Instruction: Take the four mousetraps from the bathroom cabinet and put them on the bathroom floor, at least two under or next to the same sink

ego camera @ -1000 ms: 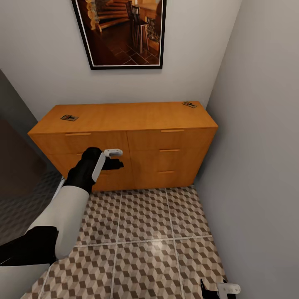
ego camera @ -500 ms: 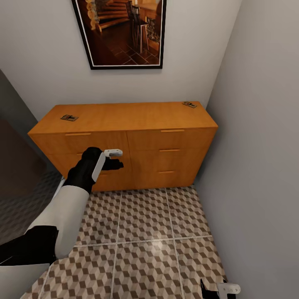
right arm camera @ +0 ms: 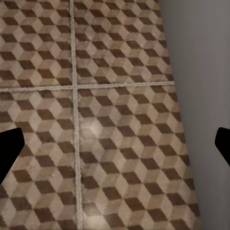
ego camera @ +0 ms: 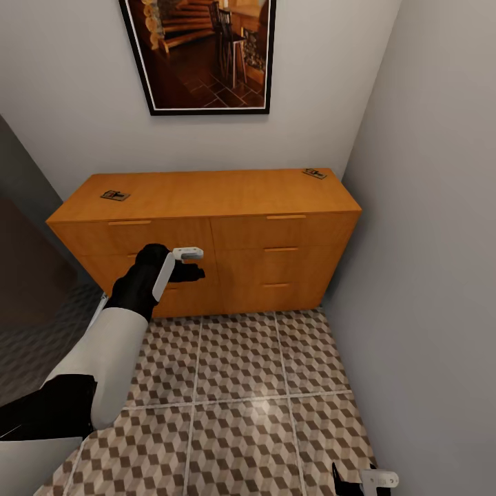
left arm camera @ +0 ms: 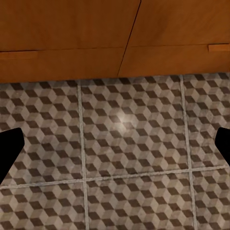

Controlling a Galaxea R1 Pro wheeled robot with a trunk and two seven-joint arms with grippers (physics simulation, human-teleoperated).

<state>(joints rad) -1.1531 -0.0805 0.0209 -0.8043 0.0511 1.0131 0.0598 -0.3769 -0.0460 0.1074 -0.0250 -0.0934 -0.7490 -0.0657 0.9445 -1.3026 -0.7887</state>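
Spread fingers [left arm camera: 9, 148] frame bathroom floor [left arm camera: 129, 158] below the cabinet [left arm camera: 96, 38].

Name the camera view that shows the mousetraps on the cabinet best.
The head view: it looks down on the cabinet top, where two mousetraps lie, one near the left end and one at the far right corner. The left wrist view catches the cabinet's lower drawer fronts, the right wrist view floor tiles.

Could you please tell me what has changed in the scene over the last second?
Nothing has visibly changed. The left gripper hangs in front of the cabinet as before, its fingers spread and empty. The right gripper sits low over the bathroom floor, also open. Two mousetraps lie on the cabinet top where they were, one near its left end and one at its far right corner.
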